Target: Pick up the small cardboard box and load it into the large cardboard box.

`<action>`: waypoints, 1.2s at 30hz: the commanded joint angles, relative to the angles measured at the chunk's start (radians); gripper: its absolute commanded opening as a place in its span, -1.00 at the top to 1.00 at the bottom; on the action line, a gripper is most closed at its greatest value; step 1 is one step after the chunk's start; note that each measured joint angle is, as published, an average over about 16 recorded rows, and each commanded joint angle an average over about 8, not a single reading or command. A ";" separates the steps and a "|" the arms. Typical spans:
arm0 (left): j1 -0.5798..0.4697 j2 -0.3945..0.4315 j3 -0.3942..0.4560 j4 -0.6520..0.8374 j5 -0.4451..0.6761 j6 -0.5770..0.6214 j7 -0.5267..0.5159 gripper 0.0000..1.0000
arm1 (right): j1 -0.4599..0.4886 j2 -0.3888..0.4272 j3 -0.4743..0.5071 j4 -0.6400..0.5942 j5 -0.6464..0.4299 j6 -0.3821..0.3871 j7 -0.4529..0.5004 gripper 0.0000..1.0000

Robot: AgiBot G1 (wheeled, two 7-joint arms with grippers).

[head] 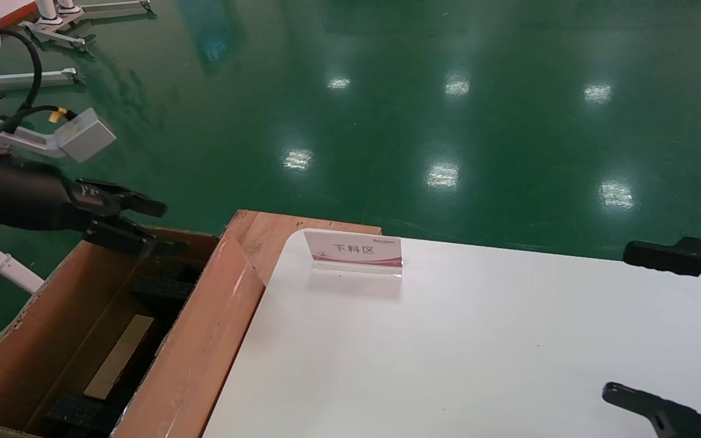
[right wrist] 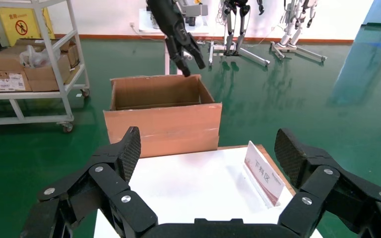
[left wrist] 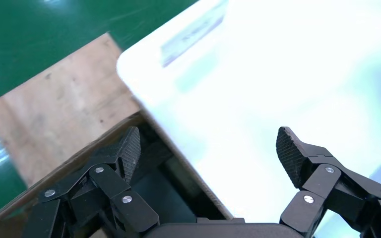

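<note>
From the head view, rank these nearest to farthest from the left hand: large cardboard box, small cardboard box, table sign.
1. Large cardboard box: the left hand hovers open over its far end.
2. Small cardboard box: lying inside the carton, below and nearer the robot.
3. Table sign: on the white table, off to the hand's right.

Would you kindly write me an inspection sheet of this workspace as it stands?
Surface: white table, bare apart from a sign stand.
Job's things: large cardboard box open beside the table; small cardboard box lying inside it among black foam blocks.
Clutter: nothing seen.
Grippers: left gripper open above the large box's far end, empty; right gripper open over the table's right edge, empty.
Cables: black cable looping by the left arm.
Surroundings: green floor; shelving cart with cartons.
</note>
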State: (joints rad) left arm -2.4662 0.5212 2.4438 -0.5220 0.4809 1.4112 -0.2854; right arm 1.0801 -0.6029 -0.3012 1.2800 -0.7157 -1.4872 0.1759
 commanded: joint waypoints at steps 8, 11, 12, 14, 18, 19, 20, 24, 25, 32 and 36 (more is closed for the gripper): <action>0.030 -0.018 -0.102 -0.093 -0.019 0.032 0.033 -1.00 | 0.000 0.000 0.000 -0.001 0.000 0.000 0.000 -1.00; 0.091 -0.013 -0.195 -0.123 -0.007 0.034 0.036 -1.00 | 0.000 0.000 0.000 -0.001 0.000 0.000 0.000 -1.00; 0.115 -0.011 -0.231 -0.135 -0.003 0.035 0.037 -1.00 | 0.000 0.000 0.000 -0.001 0.000 0.000 0.000 -1.00; 0.162 -0.008 -0.302 -0.158 0.007 0.037 0.039 -1.00 | 0.000 0.000 -0.001 -0.001 0.000 0.000 0.000 -1.00; 0.257 0.000 -0.446 -0.205 0.025 0.041 0.044 -1.00 | 0.000 0.000 -0.001 -0.001 0.001 0.000 -0.001 -1.00; 0.281 0.002 -0.482 -0.217 0.030 0.042 0.045 -1.00 | 0.000 0.000 -0.001 -0.001 0.001 0.000 -0.001 -1.00; 0.304 0.004 -0.517 -0.228 0.035 0.043 0.046 -1.00 | 0.000 0.000 -0.001 -0.001 0.001 0.000 -0.001 -1.00; 0.399 0.011 -0.661 -0.274 0.053 0.046 0.050 -1.00 | 0.000 0.000 -0.001 -0.001 0.001 0.000 -0.001 -1.00; 0.423 0.013 -0.697 -0.286 0.058 0.047 0.052 -1.00 | 0.000 0.000 -0.001 -0.001 0.001 0.000 -0.001 -1.00; 0.587 0.026 -0.946 -0.367 0.091 0.054 0.059 -1.00 | 0.001 0.000 -0.001 -0.001 0.001 0.000 -0.001 -1.00; 0.682 0.034 -1.089 -0.414 0.109 0.057 0.064 -1.00 | 0.001 0.001 -0.002 -0.001 0.001 0.001 -0.001 -1.00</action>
State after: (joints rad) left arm -1.7842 0.5549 1.3542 -0.9356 0.5903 1.4684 -0.2215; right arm 1.0807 -0.6024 -0.3028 1.2790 -0.7146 -1.4866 0.1749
